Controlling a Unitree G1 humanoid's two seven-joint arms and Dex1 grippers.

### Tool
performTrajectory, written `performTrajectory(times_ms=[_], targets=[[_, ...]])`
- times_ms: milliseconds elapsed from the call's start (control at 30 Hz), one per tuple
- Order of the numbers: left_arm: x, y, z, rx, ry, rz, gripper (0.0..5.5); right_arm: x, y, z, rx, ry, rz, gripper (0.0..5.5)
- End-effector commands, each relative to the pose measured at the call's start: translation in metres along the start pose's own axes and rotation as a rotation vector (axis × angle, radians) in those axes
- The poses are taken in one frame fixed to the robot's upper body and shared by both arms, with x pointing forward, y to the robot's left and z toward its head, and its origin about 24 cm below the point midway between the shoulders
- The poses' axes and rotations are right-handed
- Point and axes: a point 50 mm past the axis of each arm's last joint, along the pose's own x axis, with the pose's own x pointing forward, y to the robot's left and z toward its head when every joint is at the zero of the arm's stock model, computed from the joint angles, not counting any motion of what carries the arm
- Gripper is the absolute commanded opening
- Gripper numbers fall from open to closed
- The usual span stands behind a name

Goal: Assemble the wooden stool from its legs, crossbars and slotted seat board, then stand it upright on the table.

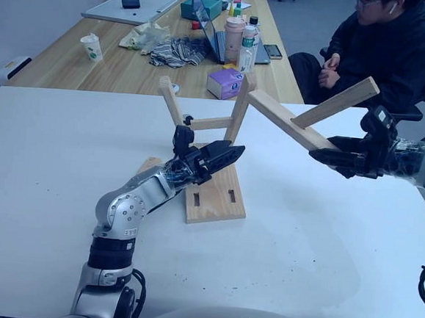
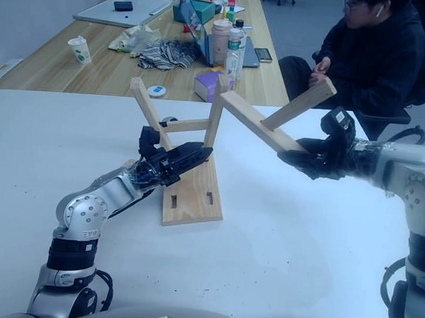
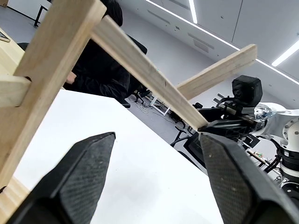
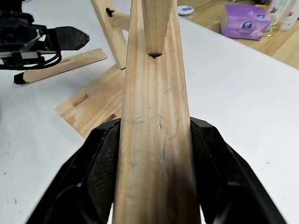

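The slotted seat board (image 1: 215, 194) lies flat on the white table (image 1: 50, 161). Above its far end stand two legs (image 1: 171, 100) joined by a crossbar (image 1: 212, 122), tilted. My left gripper (image 1: 224, 156) hovers low over the board in front of this frame, open, with nothing between its fingers (image 3: 84, 172). My right gripper (image 1: 338, 158) is shut on another leg (image 4: 154, 116) that has a crossbar (image 1: 336, 102) sticking up from it. This held leg slants up to the left, and its far end meets the top of the nearer upright leg (image 1: 238, 109). A loose wooden piece (image 4: 65, 65) lies beside the board under my left arm.
Behind the white table is a wooden table (image 1: 65, 63) with a laptop (image 1: 208, 22), bottles (image 1: 247, 47), a paper cup (image 1: 92, 46), a purple tissue box (image 1: 224, 82) and cloth. A person sits at the back right. The white table's near and left areas are bare.
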Motion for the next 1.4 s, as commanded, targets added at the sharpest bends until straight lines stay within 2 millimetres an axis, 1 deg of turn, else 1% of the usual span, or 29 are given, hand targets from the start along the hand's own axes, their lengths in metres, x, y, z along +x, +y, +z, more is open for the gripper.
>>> performTrajectory(times_ms=[33,133,233,300,367,467,533,600,667,733,767,933,1000,1100,1167,1267,1400], targets=[[-0.003,0.0,-0.001,0.019,0.012,0.007,3.3,-0.003,-0.008,-0.008,-0.032,0.061,-0.081,2.03],[-0.01,-0.004,0.005,0.05,0.018,-0.017,3.3,0.001,-0.01,-0.037,-0.02,0.132,-0.151,2.03],[-0.021,-0.008,0.01,0.089,0.049,-0.026,3.3,0.008,-0.009,-0.074,0.023,0.169,-0.257,2.03],[-0.028,-0.008,0.013,0.119,0.074,-0.014,3.3,0.017,-0.008,-0.1,0.077,0.148,-0.343,2.03],[-0.035,-0.008,0.015,0.147,0.096,-0.006,3.3,0.025,-0.004,-0.12,0.124,0.116,-0.421,2.03],[-0.045,-0.008,0.019,0.171,0.128,0.005,3.3,0.036,0.003,-0.145,0.166,0.098,-0.515,2.03],[-0.051,-0.004,0.02,0.188,0.159,0.02,3.3,0.041,0.008,-0.16,0.176,0.123,-0.556,2.03],[-0.062,0.001,0.023,0.215,0.188,0.056,3.3,0.044,0.013,-0.167,0.183,0.14,-0.558,2.03],[-0.073,0.008,0.025,0.229,0.2,0.105,3.3,0.046,0.016,-0.169,0.188,0.15,-0.543,2.03],[-0.077,0.012,0.026,0.232,0.196,0.135,3.3,0.046,0.018,-0.17,0.189,0.154,-0.537,2.03],[-0.077,0.013,0.026,0.233,0.191,0.141,3.3,0.046,0.018,-0.169,0.188,0.155,-0.536,2.41],[-0.074,0.012,0.021,0.228,0.177,0.148,3.3,0.044,0.017,-0.16,0.173,0.143,-0.53,3.17],[-0.075,0.012,0.02,0.228,0.169,0.157,3.3,0.043,0.014,-0.154,0.159,0.126,-0.53,3.57],[-0.076,0.011,0.02,0.231,0.157,0.17,3.3,0.038,0.011,-0.136,0.132,0.047,-0.538,4.04],[-0.077,0.012,0.02,0.229,0.151,0.179,3.3,0.037,0.014,-0.125,0.126,-0.029,-0.51,4.04],[-0.077,0.013,0.021,0.231,0.147,0.187,3.3,0.034,0.011,-0.112,0.104,-0.099,-0.528,4.04],[-0.076,0.013,0.024,0.234,0.144,0.191,3.3,0.028,0.009,-0.103,0.093,-0.137,-0.566,4.04]])
